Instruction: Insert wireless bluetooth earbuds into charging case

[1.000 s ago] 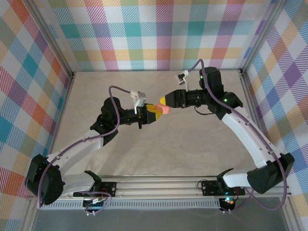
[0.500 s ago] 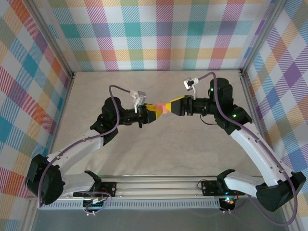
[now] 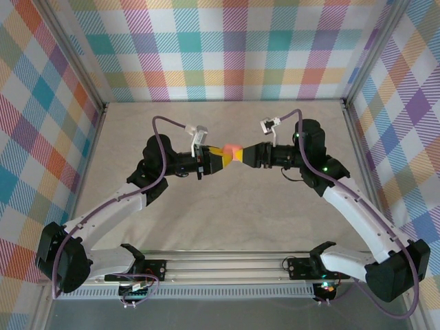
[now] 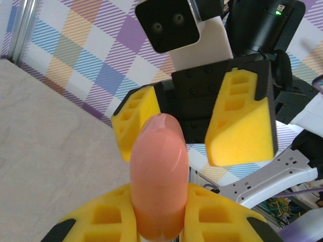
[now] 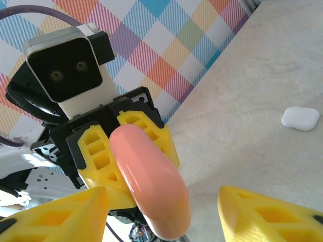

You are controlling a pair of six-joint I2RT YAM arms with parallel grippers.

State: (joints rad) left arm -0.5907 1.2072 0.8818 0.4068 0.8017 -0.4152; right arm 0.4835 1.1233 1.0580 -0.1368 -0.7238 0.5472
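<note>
Currently the salmon-pink charging case [image 4: 159,171] is clamped shut-lidded by the left gripper [image 4: 160,206], raised above the table [image 5: 262,65]. The right gripper [image 5: 164,214] is spread open around its tip. Insertion is judged not yet begun. A white case [image 5: 300,118] lies on the table.

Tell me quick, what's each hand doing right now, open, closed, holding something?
Left hand: closed on the pink case.
Right hand: open, its fingers either side of that case.

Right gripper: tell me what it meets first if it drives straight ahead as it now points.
The salmon-pink case clamped in the left gripper. The right gripper is open, its fingers either side of the case's free end, so contact looks close, though depth is unclear.
</note>
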